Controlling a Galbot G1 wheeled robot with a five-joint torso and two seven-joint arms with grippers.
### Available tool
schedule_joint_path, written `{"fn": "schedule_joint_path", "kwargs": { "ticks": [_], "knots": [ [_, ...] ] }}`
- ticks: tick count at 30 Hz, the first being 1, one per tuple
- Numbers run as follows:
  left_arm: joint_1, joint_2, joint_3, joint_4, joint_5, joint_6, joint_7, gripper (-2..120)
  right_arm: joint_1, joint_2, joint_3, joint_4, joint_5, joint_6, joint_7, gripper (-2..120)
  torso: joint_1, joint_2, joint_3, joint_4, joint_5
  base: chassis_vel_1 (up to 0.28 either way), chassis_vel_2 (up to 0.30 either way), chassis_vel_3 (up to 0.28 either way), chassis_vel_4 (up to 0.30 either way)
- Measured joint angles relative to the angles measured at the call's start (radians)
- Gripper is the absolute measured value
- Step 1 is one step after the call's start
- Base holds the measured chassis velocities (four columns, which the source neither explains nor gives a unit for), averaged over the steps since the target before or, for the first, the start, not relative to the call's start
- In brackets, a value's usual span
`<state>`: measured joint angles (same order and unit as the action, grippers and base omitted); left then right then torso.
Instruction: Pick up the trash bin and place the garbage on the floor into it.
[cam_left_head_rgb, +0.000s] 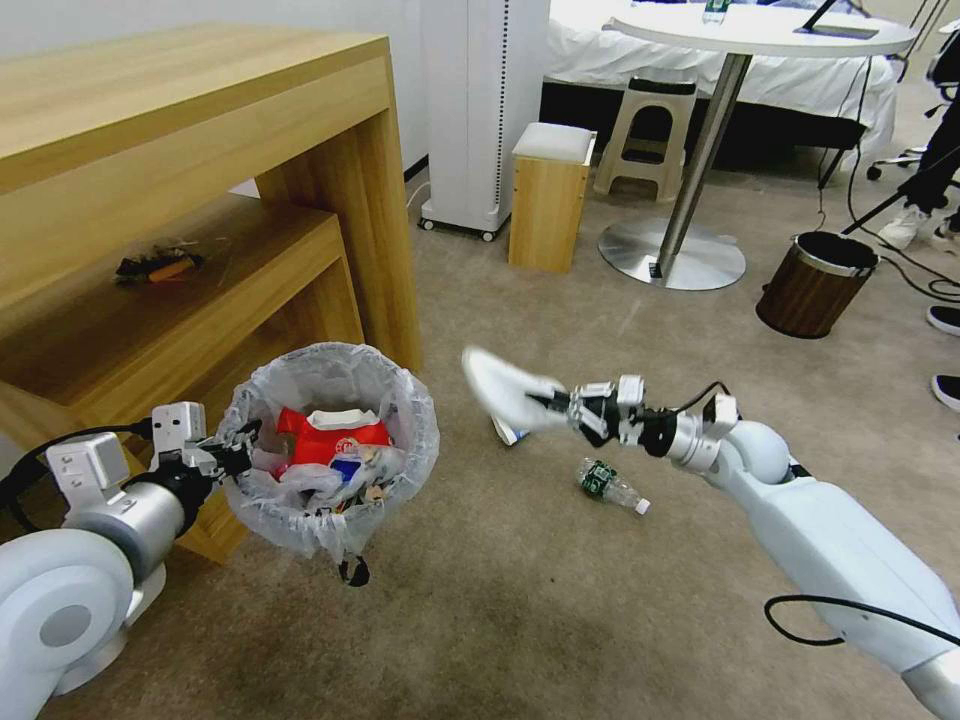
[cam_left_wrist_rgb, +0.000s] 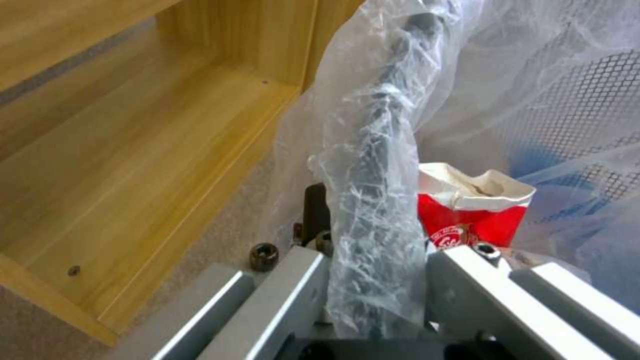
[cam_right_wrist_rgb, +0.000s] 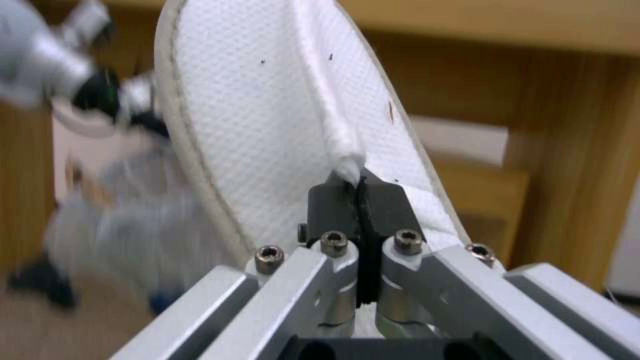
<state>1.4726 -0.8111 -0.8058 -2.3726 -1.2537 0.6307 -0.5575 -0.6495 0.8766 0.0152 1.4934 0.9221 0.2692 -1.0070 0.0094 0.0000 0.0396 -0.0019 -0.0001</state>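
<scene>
**Bin held up on the left, slipper pinched on the right**

The left gripper has its fingers clamped on the bag-covered rim of the trash bin, holding it off the carpet beside the corner of the wooden desk. A crushed red paper cup and other litter lie inside the bin. The right gripper pinches a white slipper by its strap, fingers pressed together on the fabric, in the air just beside the bin. A clear plastic bottle lies on the carpet beneath the right arm.
</scene>
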Motion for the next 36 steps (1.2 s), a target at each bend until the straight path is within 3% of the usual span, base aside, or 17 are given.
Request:
{"fn": "schedule_joint_path", "kwargs": {
  "ticks": [8,22,36],
  "knots": [
    [0.009,0.000,0.012,-0.008,0.003,0.001,0.000,0,0.078,0.034,-0.060,0.085,0.139,-0.039,0.043,0,0.000,0.000,0.000,0.0002,0.0000,0.000,0.000,0.000,0.000],
    [-0.013,0.005,0.105,0.001,-0.010,0.007,0.020,0,0.179,0.119,-0.192,0.252,0.316,-0.097,0.103,0,0.000,0.000,0.000,0.0001,0.0000,0.000,0.000,0.000,0.000],
    [-0.081,-0.007,0.227,0.035,-0.054,0.011,0.020,0,0.174,0.162,-0.294,0.342,0.340,-0.115,0.121,0,0.000,0.000,0.000,0.0000,0.0000,0.000,0.000,0.000,0.000]
  ]
}}
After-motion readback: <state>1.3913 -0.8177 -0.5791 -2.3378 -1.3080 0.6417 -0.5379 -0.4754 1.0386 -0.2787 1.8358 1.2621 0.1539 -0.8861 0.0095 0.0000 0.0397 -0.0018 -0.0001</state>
